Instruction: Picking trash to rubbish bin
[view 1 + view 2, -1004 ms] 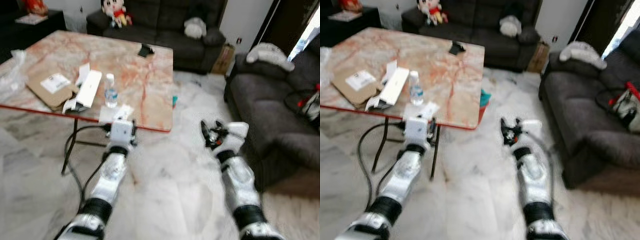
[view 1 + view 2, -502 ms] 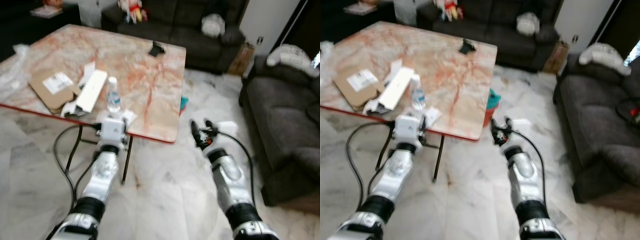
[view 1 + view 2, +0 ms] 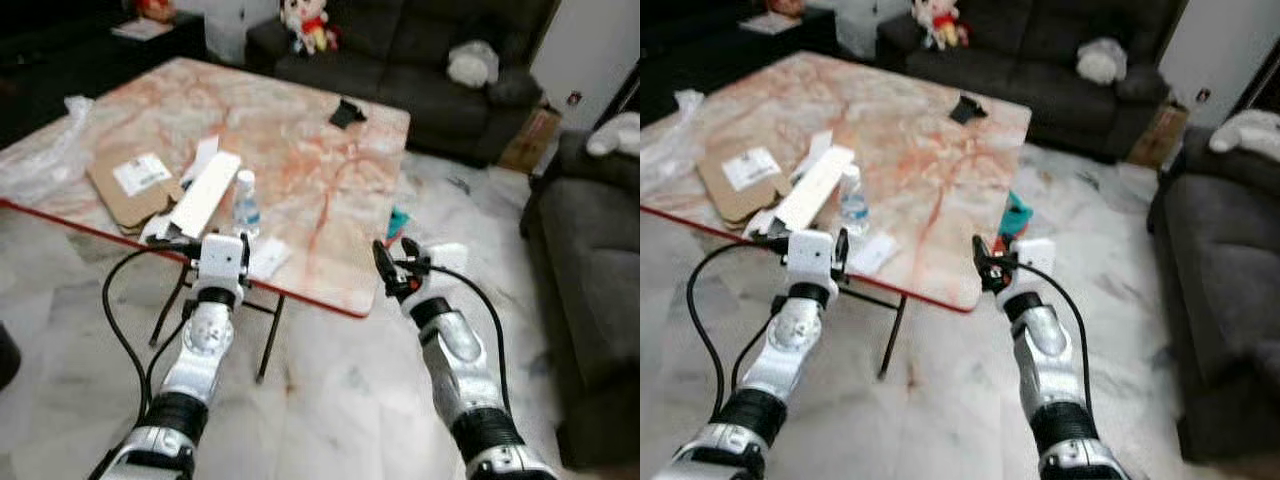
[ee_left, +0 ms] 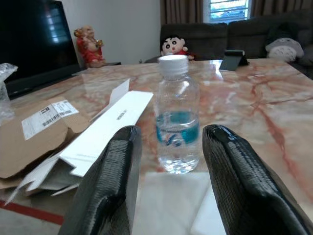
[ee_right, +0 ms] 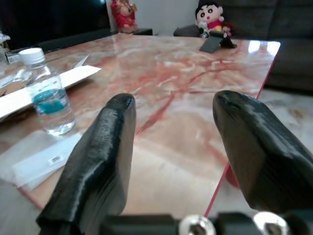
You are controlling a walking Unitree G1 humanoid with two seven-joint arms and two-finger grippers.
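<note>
Bottle beside white box

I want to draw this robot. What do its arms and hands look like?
Shiny silver arms with black bands at the joints. The left gripper has a white boxy wrist and a looping black cable. The right gripper has red bits at its base. Each has two long, black, bumpy fingers.

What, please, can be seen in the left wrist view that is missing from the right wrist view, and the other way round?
Left wrist alone: the cardboard with its label, and a grey plush on the sofa. Right wrist alone: the floor beyond the table's right edge. Both: the bottle, the long white box, the doll, the marble table, and open black fingers.
</note>
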